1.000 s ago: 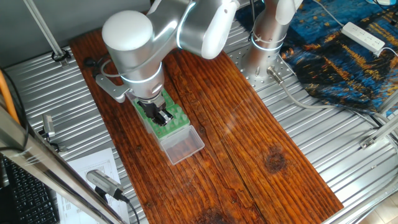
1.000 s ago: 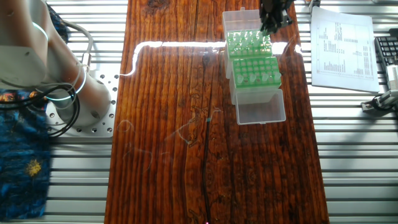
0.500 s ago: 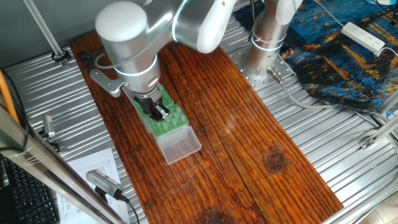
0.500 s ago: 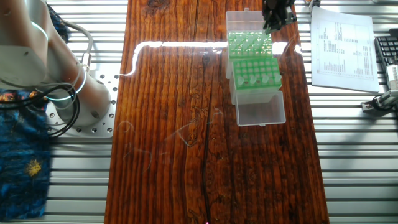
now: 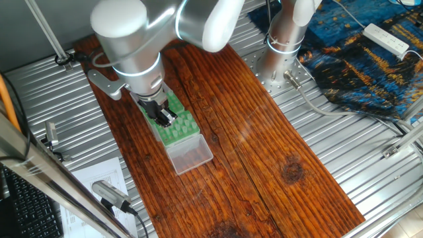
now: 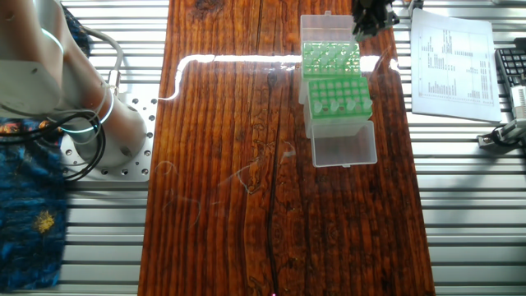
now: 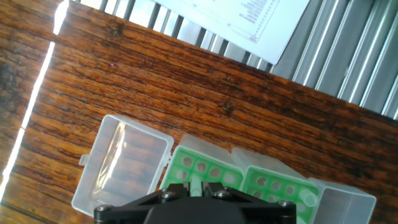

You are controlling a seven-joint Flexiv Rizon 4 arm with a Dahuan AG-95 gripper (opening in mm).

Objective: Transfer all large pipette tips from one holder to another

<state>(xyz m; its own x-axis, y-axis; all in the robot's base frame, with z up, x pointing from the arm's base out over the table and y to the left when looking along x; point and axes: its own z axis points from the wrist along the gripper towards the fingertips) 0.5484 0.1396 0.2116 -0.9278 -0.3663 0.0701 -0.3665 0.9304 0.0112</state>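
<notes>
Two green racks stand end to end on the wooden table, one (image 6: pixel 330 59) and the other (image 6: pixel 338 86) beside it. Each has a clear lid folded open. Large pipette tips (image 6: pixel 349 104) show as pale cones in some holes of the nearer rack. In the hand view my gripper (image 7: pixel 196 186) is shut on one pale-green large pipette tip (image 7: pixel 196 182), held upright between the jaws above the left rack (image 7: pixel 214 168). The right rack (image 7: pixel 273 183) holds another tip (image 7: pixel 307 198). In one fixed view the gripper (image 5: pixel 164 118) hangs over the racks (image 5: pixel 180 125).
Clear lids lie open at both ends of the racks, one (image 6: pixel 343 146) toward the table's middle and one (image 6: pixel 325 25) at the far end. A printed sheet (image 6: pixel 452 62) lies on the metal slats beside the wooden board. The arm's base (image 5: pixel 284 39) stands at the back.
My gripper, holding the tip, has risen a little and still hangs over the racks. The racks seem to have shifted slightly.
</notes>
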